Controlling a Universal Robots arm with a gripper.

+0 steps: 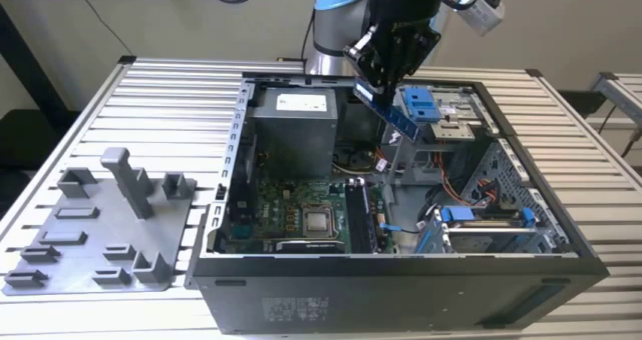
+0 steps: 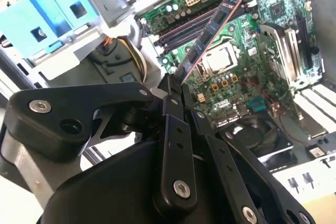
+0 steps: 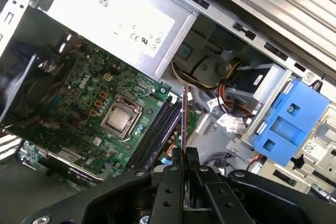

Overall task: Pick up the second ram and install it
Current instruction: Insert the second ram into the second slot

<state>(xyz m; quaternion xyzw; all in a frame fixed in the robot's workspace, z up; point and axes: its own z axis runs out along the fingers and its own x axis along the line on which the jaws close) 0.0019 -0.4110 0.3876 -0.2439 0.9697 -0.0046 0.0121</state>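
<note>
Above the open computer case [image 1: 401, 280], the gripper [image 1: 373, 83] is clamped on the second ram [image 1: 389, 113], its black fingers pinching the stick near its middle while both ends jut out free. In the exterior view the stick hangs tilted in the air over the upper part of the case, just beside the blue drive clips [image 1: 422, 104] and well clear of the board below. In the second wrist view the gripper [image 2: 176, 85] shows the stick [image 2: 210, 35] as a long strip with chips along its face, reaching out over the motherboard [image 2: 247, 85]. In the first wrist view the gripper [image 3: 184, 156] holds it edge-on, a thin line [image 3: 183, 121] running alongside the long black memory slots [image 3: 155, 135]. The square silver processor [image 3: 122, 118] sits just beside those slots, and the grey power supply [image 3: 115, 14] lies beyond it. The case stands on a slatted table [image 1: 171, 84], with a grey fixture [image 1: 101, 227] at the exterior view's left.
</note>
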